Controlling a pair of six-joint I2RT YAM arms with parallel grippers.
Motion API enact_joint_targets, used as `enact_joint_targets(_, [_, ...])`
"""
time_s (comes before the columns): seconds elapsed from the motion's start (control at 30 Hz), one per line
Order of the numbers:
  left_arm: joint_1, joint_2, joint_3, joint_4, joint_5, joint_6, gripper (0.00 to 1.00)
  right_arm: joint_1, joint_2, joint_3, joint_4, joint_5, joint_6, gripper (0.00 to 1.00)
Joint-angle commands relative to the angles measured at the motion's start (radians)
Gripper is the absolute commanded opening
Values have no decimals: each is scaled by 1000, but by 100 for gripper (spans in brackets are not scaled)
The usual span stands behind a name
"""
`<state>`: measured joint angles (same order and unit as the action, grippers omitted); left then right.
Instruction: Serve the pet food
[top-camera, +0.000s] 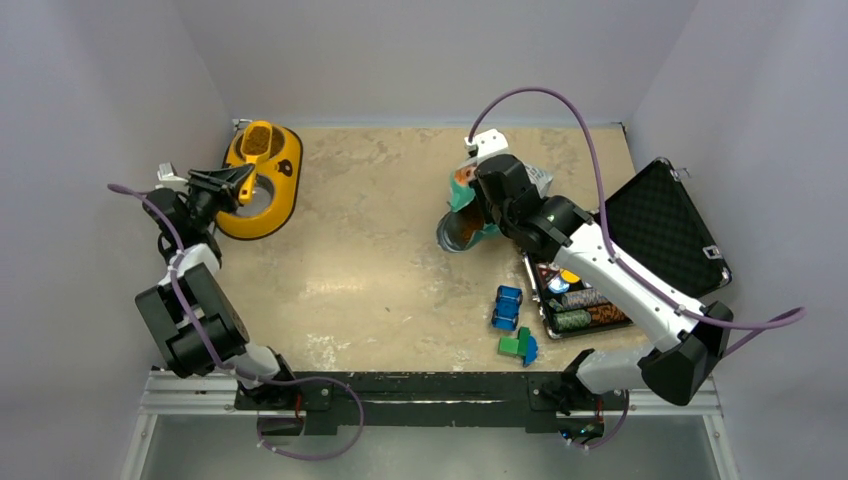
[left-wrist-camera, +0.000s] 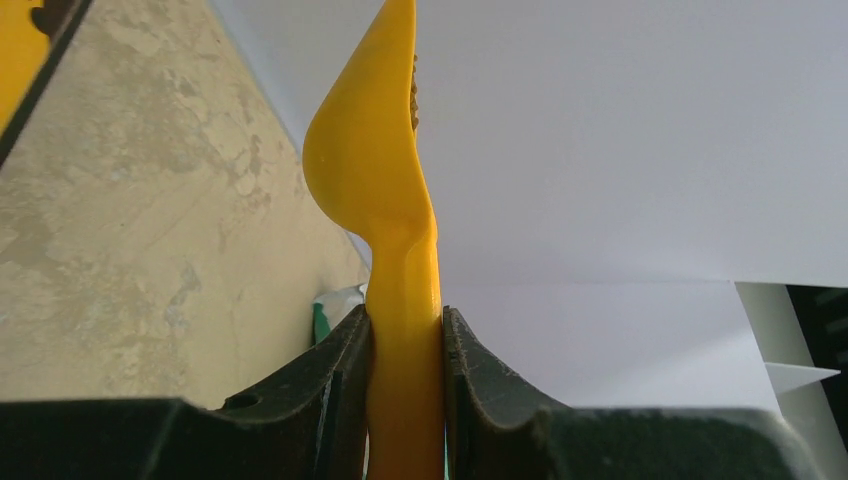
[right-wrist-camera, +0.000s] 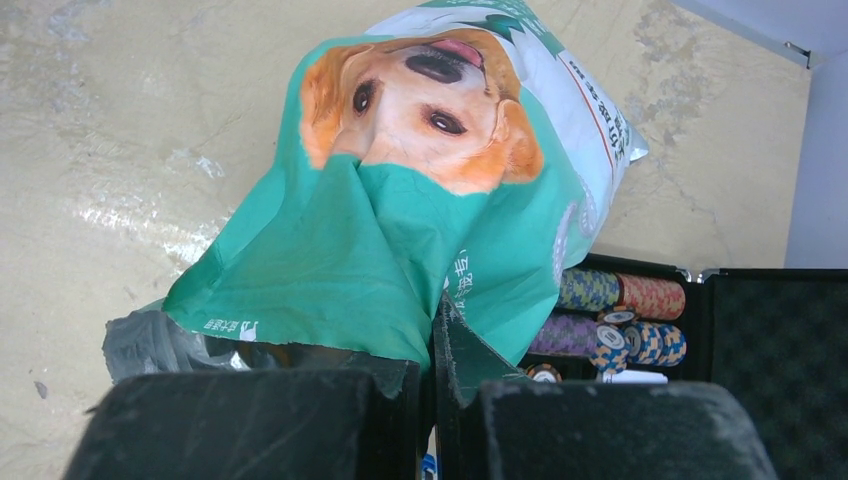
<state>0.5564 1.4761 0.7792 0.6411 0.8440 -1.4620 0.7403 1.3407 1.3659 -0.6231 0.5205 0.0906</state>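
The pet food bag (top-camera: 466, 190) is teal-green with a dog picture and lies at the table's middle back, its mouth facing the front. My right gripper (top-camera: 487, 205) is shut on the bag's torn top edge (right-wrist-camera: 400, 200), pinched between the fingers (right-wrist-camera: 432, 340). My left gripper (top-camera: 232, 182) is shut on the handle of a yellow scoop (top-camera: 258, 143), which is heaped with brown kibble (top-camera: 257, 145) and held over the far end of a yellow pet bowl (top-camera: 285, 190). In the left wrist view the scoop (left-wrist-camera: 380, 180) shows edge-on between the jaws (left-wrist-camera: 405, 340), with kibble (left-wrist-camera: 414, 95) at its rim.
An open black case (top-camera: 665, 225) with stacked poker chips (top-camera: 585, 305) stands at the right, also in the right wrist view (right-wrist-camera: 620, 300). A blue block (top-camera: 507, 307) and a green-blue block (top-camera: 519, 345) lie near the front. White walls stand close on the left and back.
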Motion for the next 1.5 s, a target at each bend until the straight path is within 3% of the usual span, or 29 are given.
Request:
enact_joint_targets(0.0, [48, 33, -42, 125, 10, 20, 0, 25, -108, 14, 160, -18, 0, 0])
enact_joint_targets(0.4, [101, 65, -183, 125, -116, -19, 0, 29, -106, 11, 185, -23, -11, 0])
enact_joint_targets(0.57, [103, 11, -218, 6, -206, 4, 0, 31, -106, 10, 184, -29, -9, 0])
enact_joint_targets(1.1, [100, 33, 53, -611, -250, 70, 0, 30, -106, 9, 195, -31, -14, 0])
enact_joint_targets(1.3, [92, 78, 267, -1035, -283, 101, 0, 34, -107, 6, 195, -33, -11, 0])
enact_joint_targets(1.47, [87, 112, 405, -1230, -332, 116, 0, 36, -110, 7, 197, -32, -12, 0])
